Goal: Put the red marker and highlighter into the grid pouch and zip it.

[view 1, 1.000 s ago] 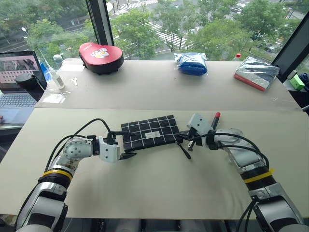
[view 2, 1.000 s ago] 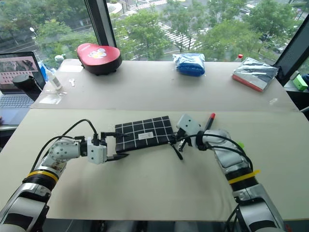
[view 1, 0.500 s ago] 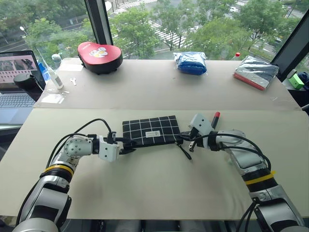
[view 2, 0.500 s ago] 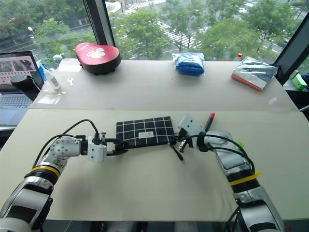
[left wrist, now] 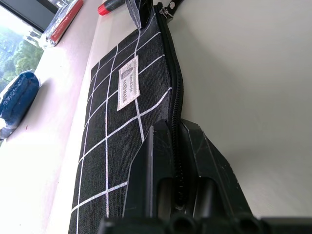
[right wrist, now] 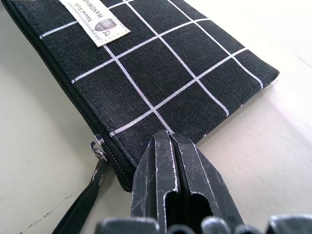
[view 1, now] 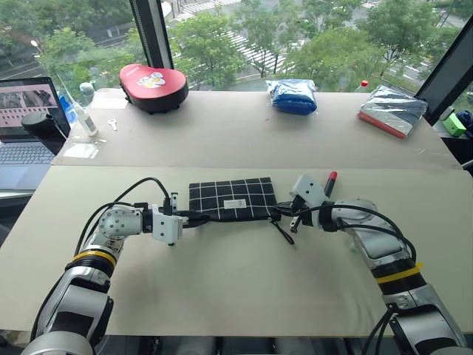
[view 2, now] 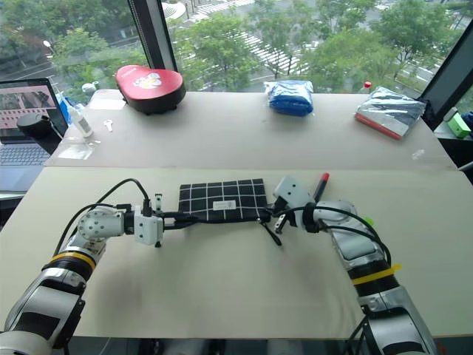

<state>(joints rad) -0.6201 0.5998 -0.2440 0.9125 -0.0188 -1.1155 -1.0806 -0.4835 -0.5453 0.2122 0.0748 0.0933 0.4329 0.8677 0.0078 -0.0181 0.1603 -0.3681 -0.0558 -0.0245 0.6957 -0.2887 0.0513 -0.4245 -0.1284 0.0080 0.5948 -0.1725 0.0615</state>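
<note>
grid pouch held by its zipper edge, zipper closed, contents hidden

The flat black fabric pouch with thin white grid lines carries a small white sewn-on label. In the right wrist view its larger line reads "HANDMA…", cut off at the picture's edge, over a smaller line beginning "Natural Sty…" and a small printed emblem. In the left wrist view the same label shows "HANDMADE" lengthwise.
</note>
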